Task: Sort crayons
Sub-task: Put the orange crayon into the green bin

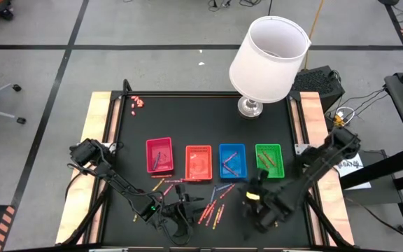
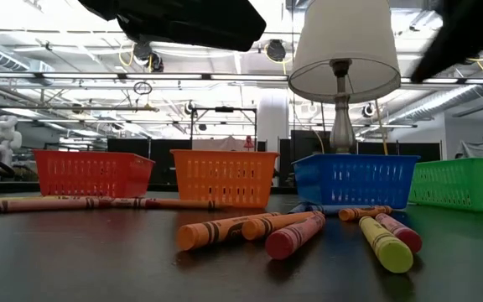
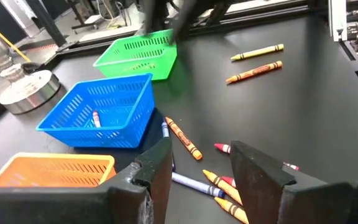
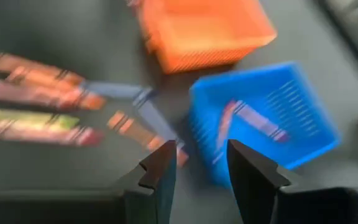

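Several crayons (image 1: pixel 212 203) lie loose on the black table in front of a row of small trays: pink (image 1: pixel 159 155), orange (image 1: pixel 199 161), blue (image 1: pixel 232 159) and green (image 1: pixel 269 159). My left gripper (image 1: pixel 193 204) is open and empty, low over the loose crayons (image 3: pixel 194 155). In its wrist view the fingers stand on either side of them (image 3: pixel 201 171). My right gripper (image 1: pixel 259 180) is open and empty near the blue tray's front corner (image 4: pixel 197 168). A crayon (image 4: pixel 247 118) lies in the blue tray (image 4: pixel 266 118).
A white-shaded lamp (image 1: pixel 268 52) stands on its metal base (image 1: pixel 250 106) behind the trays. Tiny pink bits (image 1: pixel 138 103) lie at the far left corner. Two more crayons (image 3: pixel 257 62) lie in front of the green tray (image 3: pixel 138 53).
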`<state>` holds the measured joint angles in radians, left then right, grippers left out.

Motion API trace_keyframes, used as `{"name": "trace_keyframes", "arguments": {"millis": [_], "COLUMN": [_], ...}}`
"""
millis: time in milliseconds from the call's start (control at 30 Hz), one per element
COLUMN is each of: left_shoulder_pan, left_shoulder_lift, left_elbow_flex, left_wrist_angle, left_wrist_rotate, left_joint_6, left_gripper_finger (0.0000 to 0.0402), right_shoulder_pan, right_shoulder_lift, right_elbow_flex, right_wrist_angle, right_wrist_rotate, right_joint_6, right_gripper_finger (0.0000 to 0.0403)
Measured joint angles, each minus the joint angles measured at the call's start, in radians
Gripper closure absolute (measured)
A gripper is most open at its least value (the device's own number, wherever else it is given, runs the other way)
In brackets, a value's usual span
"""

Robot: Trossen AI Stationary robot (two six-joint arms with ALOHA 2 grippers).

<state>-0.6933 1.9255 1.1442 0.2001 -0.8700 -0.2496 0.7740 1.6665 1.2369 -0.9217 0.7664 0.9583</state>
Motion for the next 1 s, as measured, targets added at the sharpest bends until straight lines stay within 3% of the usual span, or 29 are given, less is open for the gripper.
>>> {"name": "trace_keyframes", "arguments": {"millis": [100, 267, 567, 700, 833, 1000], "left_shoulder_pan": [0.001, 0.007, 0.006, 0.006, 0.004, -0.003], "left_shoulder_lift": [0.0, 0.0, 0.0, 0.0, 0.0, 0.001], "left_elbow_flex": [0.0, 0.0, 0.0, 0.0, 0.0, 0.0], "left_wrist_angle": [-0.003, -0.009, -0.017, -0.016, -0.018, -0.024], "left_wrist_rotate": [0.0, -0.002, 0.002, 0.043, 0.105, 0.112], "left_joint_6": [-0.029, -0.05, -0.171, -0.239, -0.294, -0.322], "left_gripper_finger": [0.024, 0.024, 0.024, 0.024, 0.024, 0.024], "right_shoulder_pan": [0.06, 0.155, 0.254, 0.276, 0.291, 0.301], "right_shoulder_lift": [0.006, 0.032, 0.038, 0.076, 0.127, 0.21], "right_elbow_flex": [0.0, 0.0, 0.0, 0.0, 0.0, 0.0], "right_wrist_angle": [-0.002, 0.001, 0.025, 0.044, 0.052, 0.058], "right_wrist_rotate": [-0.062, -0.066, -0.113, -0.191, -0.196, -0.196], "right_joint_6": [0.022, 0.085, 0.377, 0.464, 0.541, 0.602], "right_gripper_finger": [0.0277, 0.0277, 0.0276, 0.0257, 0.023, 0.0206]}}
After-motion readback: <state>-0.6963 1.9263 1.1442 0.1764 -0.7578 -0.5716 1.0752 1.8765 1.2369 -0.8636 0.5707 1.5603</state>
